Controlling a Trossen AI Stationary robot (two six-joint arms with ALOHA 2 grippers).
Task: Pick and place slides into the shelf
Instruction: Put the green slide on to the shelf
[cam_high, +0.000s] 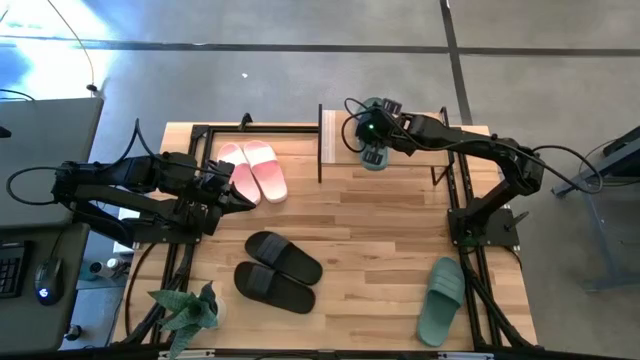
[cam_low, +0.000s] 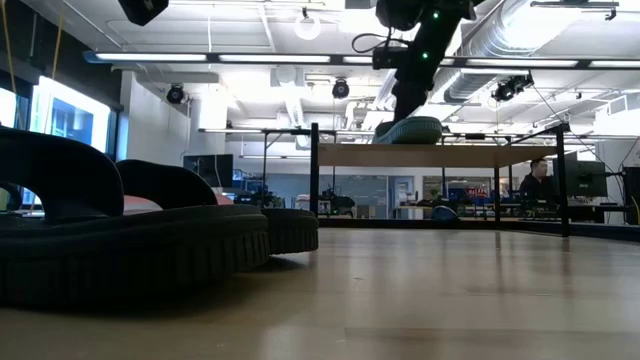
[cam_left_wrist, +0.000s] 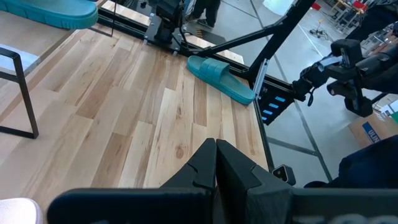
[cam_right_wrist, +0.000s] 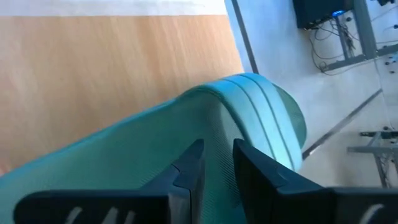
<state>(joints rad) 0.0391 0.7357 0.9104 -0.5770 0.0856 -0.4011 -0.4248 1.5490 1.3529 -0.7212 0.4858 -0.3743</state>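
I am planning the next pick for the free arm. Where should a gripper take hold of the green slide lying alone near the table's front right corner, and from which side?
Grip the wide strap of the green slide, coming straight down from above. It lies flat, sole down, clear of the black slides, so the raised strap is the one part fingers could close across. This is a judgement from the high view.

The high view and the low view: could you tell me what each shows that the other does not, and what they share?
Only the high view shows the second green slide near the table's front right corner, the plant and the left gripper. Only the low view shows the room and a person behind. Both show the black slides, the shelf and the right gripper holding a green slide on it.
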